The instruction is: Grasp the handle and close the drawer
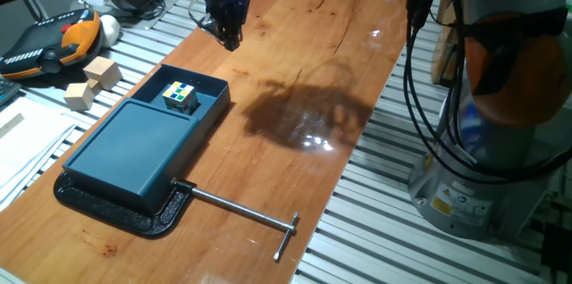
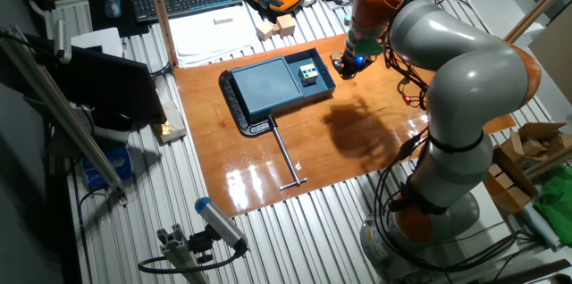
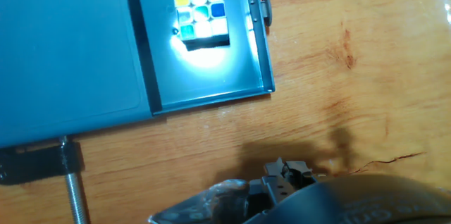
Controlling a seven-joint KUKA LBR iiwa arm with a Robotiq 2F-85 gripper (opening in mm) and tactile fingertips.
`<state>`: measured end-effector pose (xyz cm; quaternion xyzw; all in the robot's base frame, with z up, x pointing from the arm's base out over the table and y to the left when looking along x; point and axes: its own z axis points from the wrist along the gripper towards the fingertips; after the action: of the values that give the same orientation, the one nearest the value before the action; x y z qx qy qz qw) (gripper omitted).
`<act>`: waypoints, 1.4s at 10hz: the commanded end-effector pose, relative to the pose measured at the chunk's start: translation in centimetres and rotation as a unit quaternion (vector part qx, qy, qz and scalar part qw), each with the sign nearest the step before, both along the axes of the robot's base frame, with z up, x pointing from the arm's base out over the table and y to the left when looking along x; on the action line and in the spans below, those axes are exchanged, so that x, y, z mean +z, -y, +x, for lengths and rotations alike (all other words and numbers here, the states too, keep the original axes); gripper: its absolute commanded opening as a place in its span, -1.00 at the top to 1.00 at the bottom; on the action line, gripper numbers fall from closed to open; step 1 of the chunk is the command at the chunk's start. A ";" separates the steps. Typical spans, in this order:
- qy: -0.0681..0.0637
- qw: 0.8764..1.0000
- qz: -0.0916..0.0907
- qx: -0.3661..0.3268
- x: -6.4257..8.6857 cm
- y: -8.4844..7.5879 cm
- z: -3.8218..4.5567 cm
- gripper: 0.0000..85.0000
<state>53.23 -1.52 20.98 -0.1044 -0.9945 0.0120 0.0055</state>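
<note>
The drawer (image 1: 204, 98) is a shallow dark teal tray that stands pulled out of the flat teal box (image 1: 134, 146). A colourful cube (image 1: 181, 96) lies in it. The handle (image 3: 258, 41) is the drawer's short outer end wall, with a small stub (image 3: 266, 5) on it. My gripper (image 1: 231, 41) hangs above the bare wood beyond that end wall, apart from it, with its fingers together and empty. In the other fixed view the gripper (image 2: 347, 67) is just right of the drawer (image 2: 310, 83). In the hand view the fingertips (image 3: 282, 173) show at the bottom edge.
The box rests on a black base plate (image 1: 116, 211). A long metal T-ended rod (image 1: 241, 211) lies across the wood from the plate. Wooden blocks (image 1: 101, 71) and an orange pendant (image 1: 63, 38) lie off the board to the left. The arm's base (image 1: 483, 159) stands at the right.
</note>
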 end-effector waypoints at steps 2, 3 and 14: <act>-0.002 1.000 -0.001 -0.014 -0.3 0.8 0.13 0.98; -0.003 1.000 0.000 -0.024 -0.5 1.2 0.10 0.98; 0.018 0.979 -0.004 -0.203 -2.5 3.2 2.25 0.98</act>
<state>55.54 -4.68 18.46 -0.2938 -0.9557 0.0150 -0.0097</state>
